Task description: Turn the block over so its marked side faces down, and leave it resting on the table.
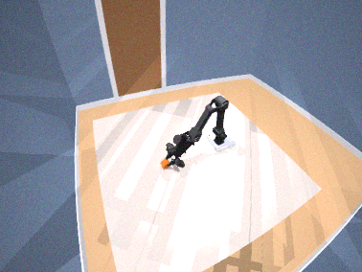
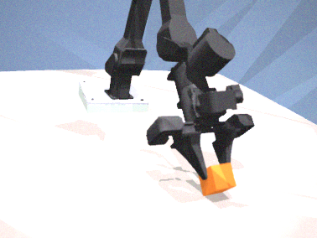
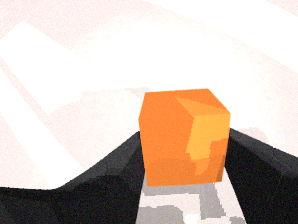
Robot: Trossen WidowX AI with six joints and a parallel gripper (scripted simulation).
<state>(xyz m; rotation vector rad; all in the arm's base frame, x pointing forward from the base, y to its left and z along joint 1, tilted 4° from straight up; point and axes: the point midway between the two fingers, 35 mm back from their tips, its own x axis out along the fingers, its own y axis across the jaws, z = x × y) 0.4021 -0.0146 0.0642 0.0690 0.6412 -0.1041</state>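
Observation:
The orange block (image 1: 165, 164) (image 2: 218, 180) (image 3: 167, 142) is held between the two dark fingertips of my gripper (image 1: 168, 160) (image 2: 215, 170) (image 3: 185, 134). The gripper is shut on it and slants down toward the table (image 1: 206, 206) (image 2: 105, 188). In the exterior view the block sits tilted, with a shadow close under it; whether its lower edge touches the table is hard to tell. The wrist view shows patches of lighter and darker orange on its faces. I cannot make out a clear mark on any visible side.
The arm's pale base plate (image 1: 222, 144) (image 2: 117, 106) stands on the table behind the gripper. Bright patches and shadows fall across the white surface. An orange-tan border (image 1: 88, 192) surrounds it, and a brown door-like panel (image 1: 134, 43) stands beyond.

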